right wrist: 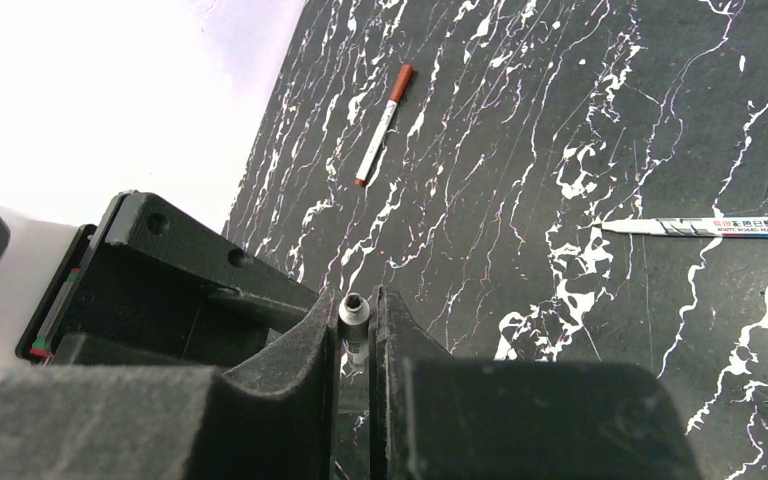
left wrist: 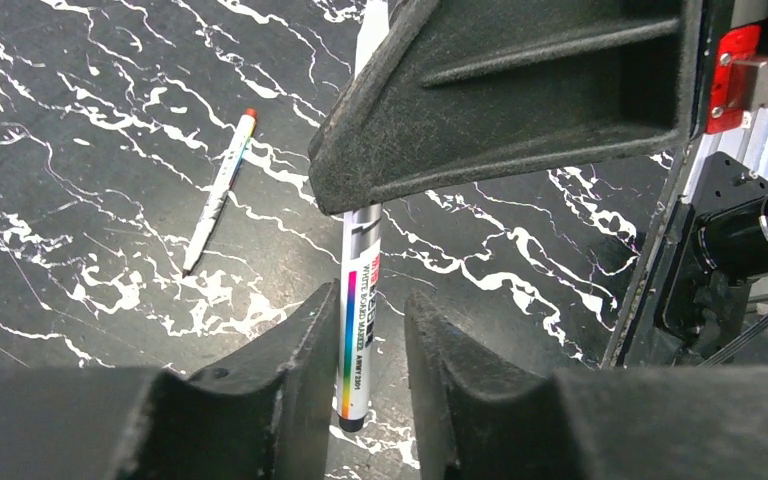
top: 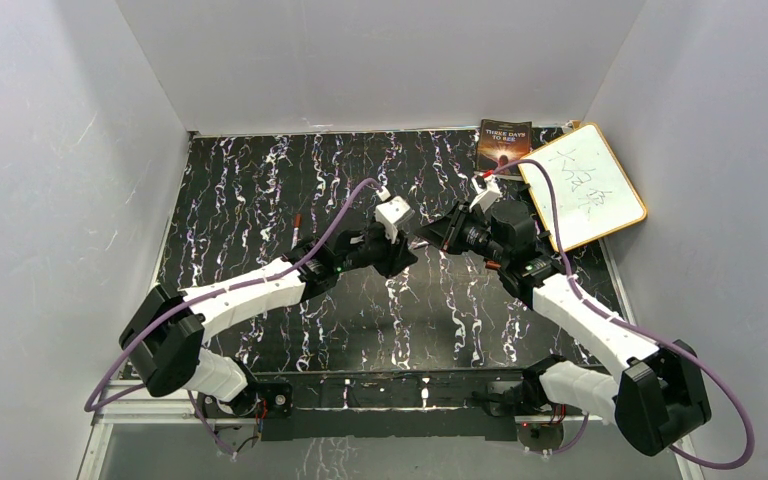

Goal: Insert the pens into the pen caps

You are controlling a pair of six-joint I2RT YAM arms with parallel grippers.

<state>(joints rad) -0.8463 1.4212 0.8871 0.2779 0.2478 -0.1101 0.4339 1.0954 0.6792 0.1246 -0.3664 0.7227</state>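
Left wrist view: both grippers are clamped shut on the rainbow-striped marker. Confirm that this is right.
Not quite. Only the right gripper is shut on the marker. The left gripper stands open, with a gap between one finger and the marker, as the left wrist view shows.

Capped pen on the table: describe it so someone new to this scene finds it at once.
On the black marbled tabletop, look just past the white forearm of the left arm: the capped pen lies alone there. It alone wears a reddish-brown cap; the bare-tipped marker lies elsewhere, and the rainbow-labelled marker is clamped in the right pincer.
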